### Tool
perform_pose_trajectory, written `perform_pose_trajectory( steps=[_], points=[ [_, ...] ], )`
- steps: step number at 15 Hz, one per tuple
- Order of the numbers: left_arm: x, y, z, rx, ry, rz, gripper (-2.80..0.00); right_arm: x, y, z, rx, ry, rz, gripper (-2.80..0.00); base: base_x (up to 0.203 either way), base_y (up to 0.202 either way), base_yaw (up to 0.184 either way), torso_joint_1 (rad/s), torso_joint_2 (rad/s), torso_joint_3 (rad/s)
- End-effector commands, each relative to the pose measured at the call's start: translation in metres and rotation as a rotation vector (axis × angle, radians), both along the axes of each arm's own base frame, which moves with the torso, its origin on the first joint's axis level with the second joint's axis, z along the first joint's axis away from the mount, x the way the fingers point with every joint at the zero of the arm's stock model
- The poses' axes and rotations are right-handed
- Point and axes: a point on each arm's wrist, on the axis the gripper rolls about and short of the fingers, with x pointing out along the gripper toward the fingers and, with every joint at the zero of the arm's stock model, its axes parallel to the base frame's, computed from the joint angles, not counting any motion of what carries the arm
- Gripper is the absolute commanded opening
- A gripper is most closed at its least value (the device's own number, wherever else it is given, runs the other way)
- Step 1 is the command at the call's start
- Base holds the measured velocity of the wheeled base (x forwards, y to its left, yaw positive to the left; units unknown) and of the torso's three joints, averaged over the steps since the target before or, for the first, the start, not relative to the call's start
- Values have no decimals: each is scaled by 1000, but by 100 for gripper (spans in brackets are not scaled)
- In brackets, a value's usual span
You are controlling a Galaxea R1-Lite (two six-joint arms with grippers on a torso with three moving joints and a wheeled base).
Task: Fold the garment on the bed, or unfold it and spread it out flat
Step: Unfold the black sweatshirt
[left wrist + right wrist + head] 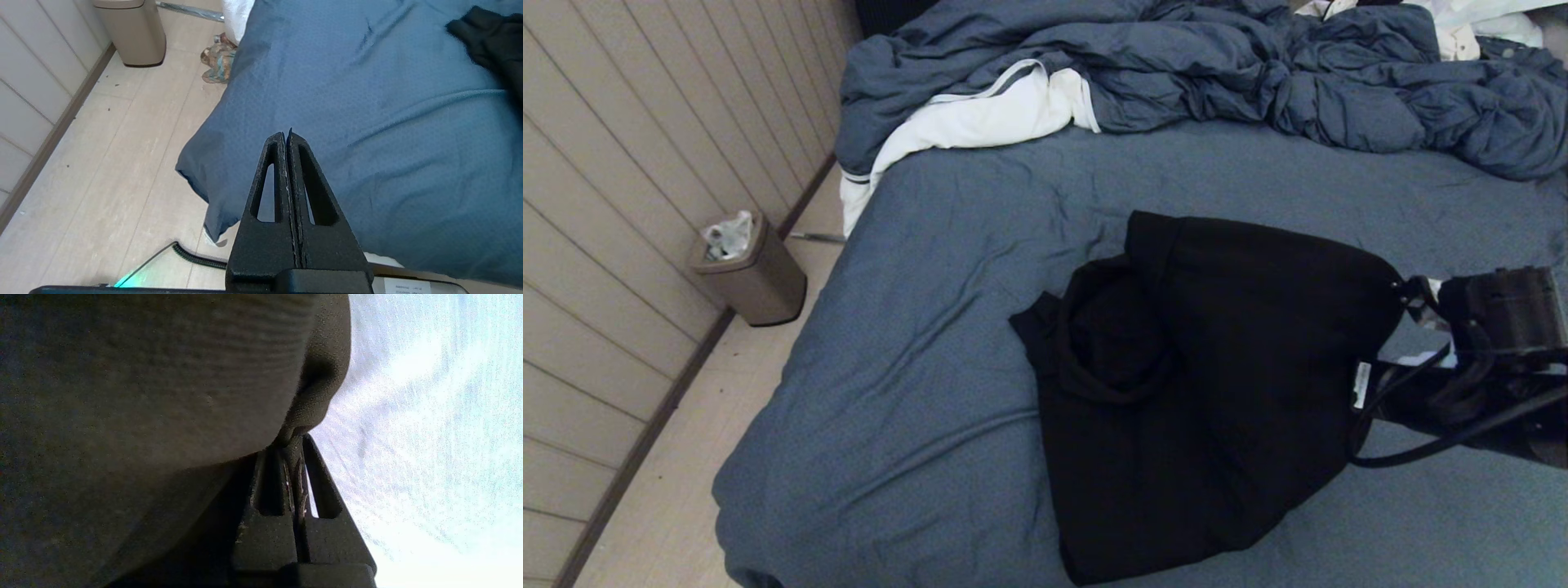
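**Ana:** Looking down from the head camera, what is on the bed (915, 351)?

**Ben:** A black hoodie (1192, 392) lies bunched on the blue-grey sheet, toward the near right part of the mattress, with its hood curled in a ring near its left edge. The right hand (1409, 294) has its fingers closed tight on a pinch of the hoodie's right edge, and the cloth rises to a peak there. The right wrist camera confirms it: dark fabric is clamped between the fingers (295, 473).

**Ana:** And the left hand (288, 136)?

**Ben:** Closed on nothing, parked over the bed's near left corner, above the floor.

**Ana:** How should this step go?

**Ben:** My judgement: carry the pinched edge smoothly in one direction and keep it high enough that the layers fall apart rather than drag. A single pinch may slip or let the cloth twist, so a slow pull is safer.

**Ana:** Any writing?

**Ben:** A small white tag (1361, 384) shows on the right gripper, but its print is too small to read. Behind lie a rumpled blue-grey comforter (1258, 73) and a white cloth (980, 118); a tan bin (756, 278) stands on the floor.
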Motion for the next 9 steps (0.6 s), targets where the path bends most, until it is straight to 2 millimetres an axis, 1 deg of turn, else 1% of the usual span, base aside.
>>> perform_pose_trajectory(
  steps=[1,3,7,9],
  points=[
    [0,0,0,-2,0,1,-280,-9,-8,-15,18,50,-19,-280,0,0,0,0,0,0],
    [0,0,0,-2,0,1,-280,-8,-8,-22,46,65,2,-280,0,0,0,0,0,0],
    [0,0,0,-2,0,1,-280,1,-7,-39,49,85,10,-280,0,0,0,0,0,0],
    [0,0,0,0,0,1,-280,4,-7,-38,59,59,20,-280,0,0,0,0,0,0]
  ],
)
